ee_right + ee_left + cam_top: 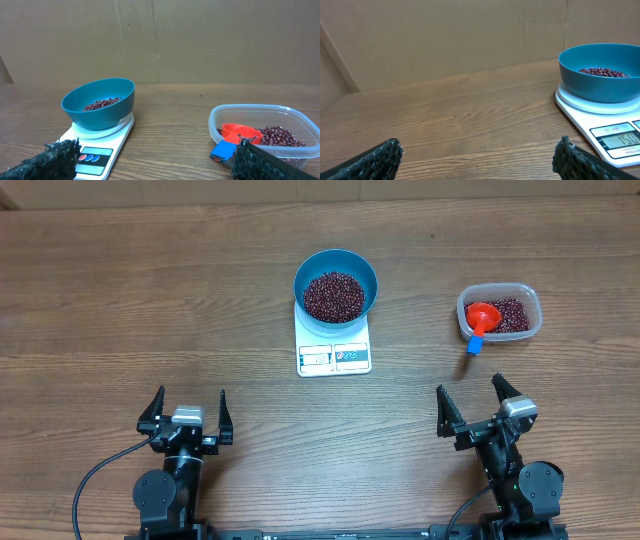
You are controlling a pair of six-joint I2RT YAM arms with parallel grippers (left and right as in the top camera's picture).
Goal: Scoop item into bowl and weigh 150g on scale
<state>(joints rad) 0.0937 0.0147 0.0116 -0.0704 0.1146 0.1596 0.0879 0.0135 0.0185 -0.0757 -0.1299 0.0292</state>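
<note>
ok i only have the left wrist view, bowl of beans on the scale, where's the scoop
Observer: The red scoop lies in the clear tub, its blue handle end poking out over the rim.
Operator: any beans in that tub
Observer: Yes, beans lie in it around the scoop.
Operator: and the right gripper
Observer: The right gripper is open and empty, back near the table edge, short of the tub.

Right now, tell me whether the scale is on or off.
On. The scale has dark digits on its display in the left wrist view, too blurred to read surely; the bowl sits on it.
</note>
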